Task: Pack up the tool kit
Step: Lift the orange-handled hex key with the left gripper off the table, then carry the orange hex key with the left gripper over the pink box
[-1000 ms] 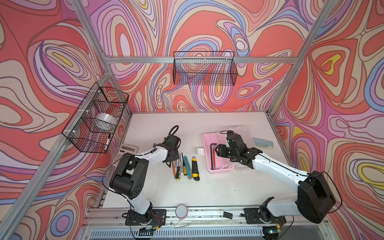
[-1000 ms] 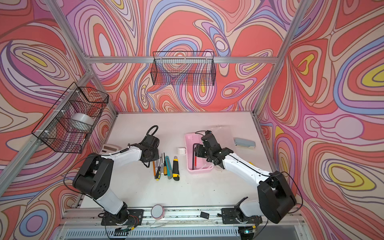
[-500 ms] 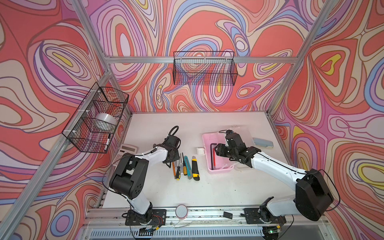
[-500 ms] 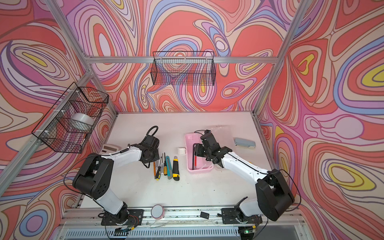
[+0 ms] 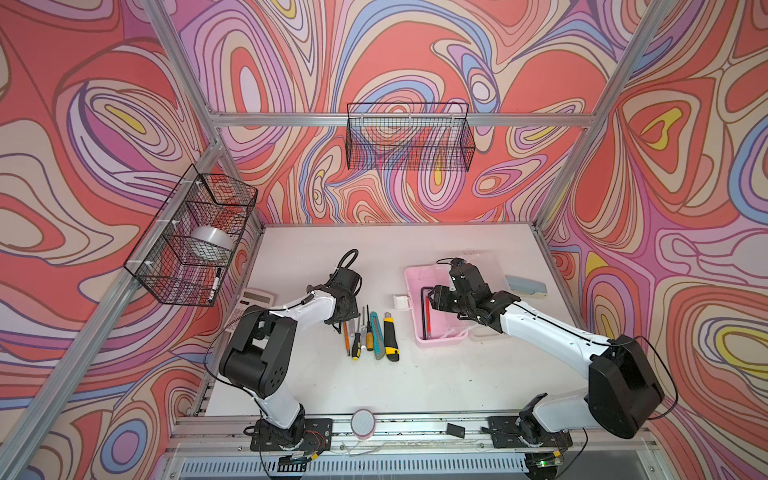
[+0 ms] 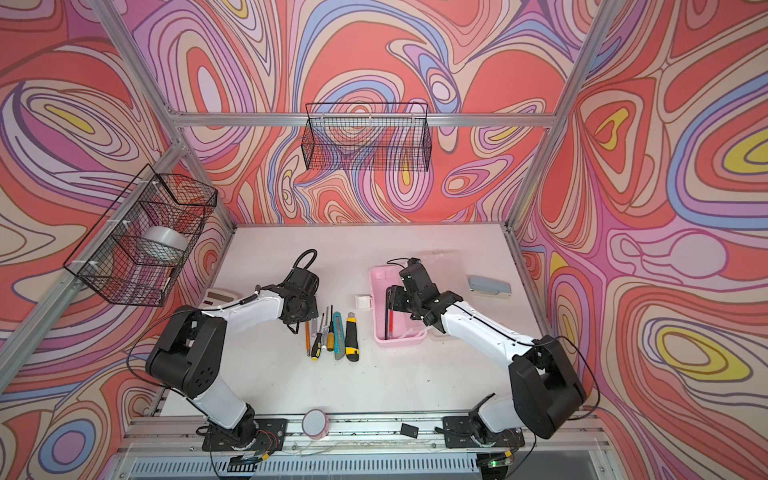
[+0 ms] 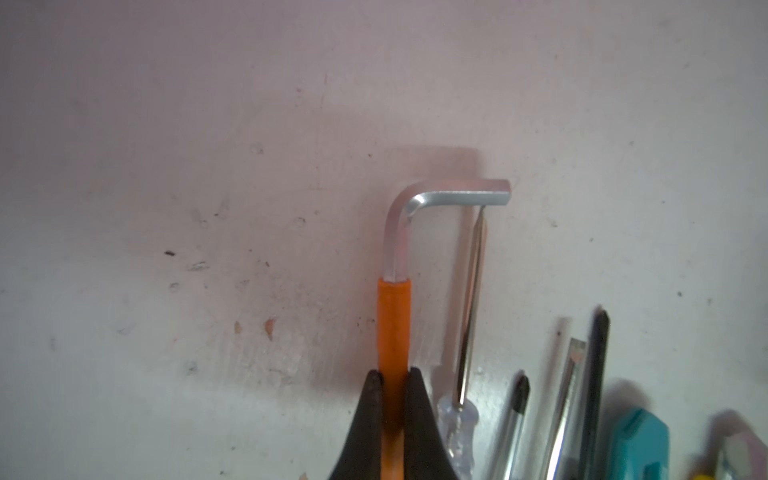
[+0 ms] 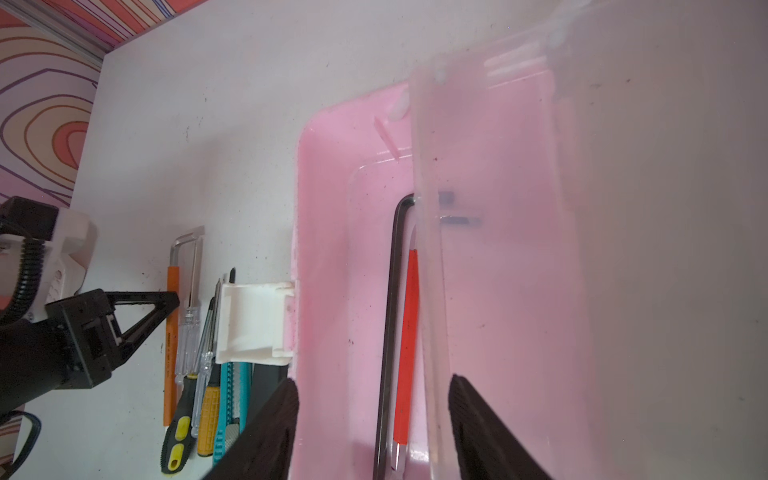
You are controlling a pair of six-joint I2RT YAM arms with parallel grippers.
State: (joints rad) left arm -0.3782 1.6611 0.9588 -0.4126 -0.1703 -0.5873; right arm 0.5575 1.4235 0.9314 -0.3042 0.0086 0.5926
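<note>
**Top views.** The left gripper (image 5: 340, 322) is low on the white table (image 5: 415, 386), at the left edge of a row of tools: screwdrivers (image 5: 358, 338), a teal utility knife (image 5: 376, 337) and a yellow-black utility knife (image 5: 390, 341). The pink tool box (image 5: 440, 341) stands just right of the row, with the right gripper (image 5: 432, 298) over its open interior.

**Left wrist.** The left gripper (image 7: 392, 376) is clenched on the orange sleeve of an L-shaped hex key (image 7: 394, 320) lying on the table. A clear-handled screwdriver (image 7: 469, 299) lies just beside it.

**Right wrist.** The right gripper (image 8: 373, 382) is released, jaws parted above the box, grasping nothing. Inside the box lie two tools side by side – a black hex key (image 8: 390, 311) and a red-sleeved tool (image 8: 407, 332). The clear lid (image 8: 519, 249) stands raised on the box's right, and a white latch (image 8: 253, 320) sits on its left wall
</note>
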